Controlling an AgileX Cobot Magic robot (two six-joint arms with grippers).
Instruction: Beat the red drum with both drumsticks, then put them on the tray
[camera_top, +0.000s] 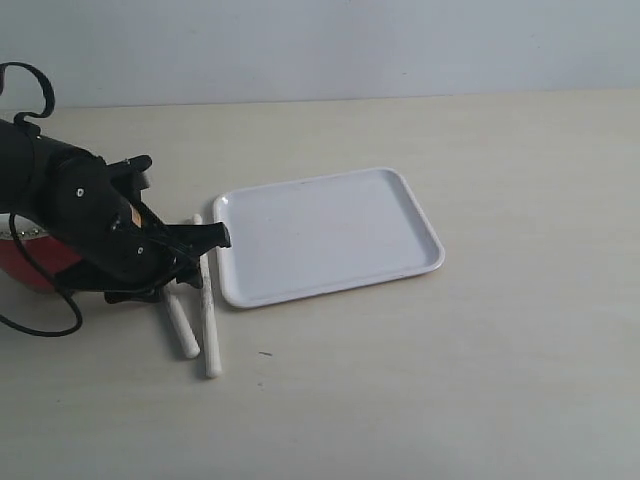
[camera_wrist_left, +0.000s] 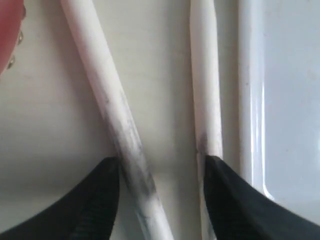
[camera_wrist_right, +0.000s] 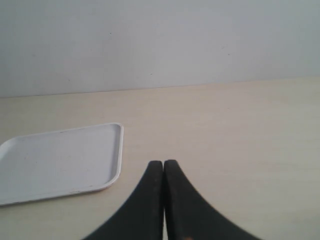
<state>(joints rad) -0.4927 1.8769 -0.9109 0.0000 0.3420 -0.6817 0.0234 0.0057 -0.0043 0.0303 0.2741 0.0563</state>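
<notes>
Left wrist view: got the left gripper spread wide, low over both drumsticks, one finger next to each. Sticks flat on the table, just off the left edge of the tray, with the red drum near the table's left edge, half hidden by the arm. Then the right gripper pinched fully closed, tray corner in sight.
</notes>
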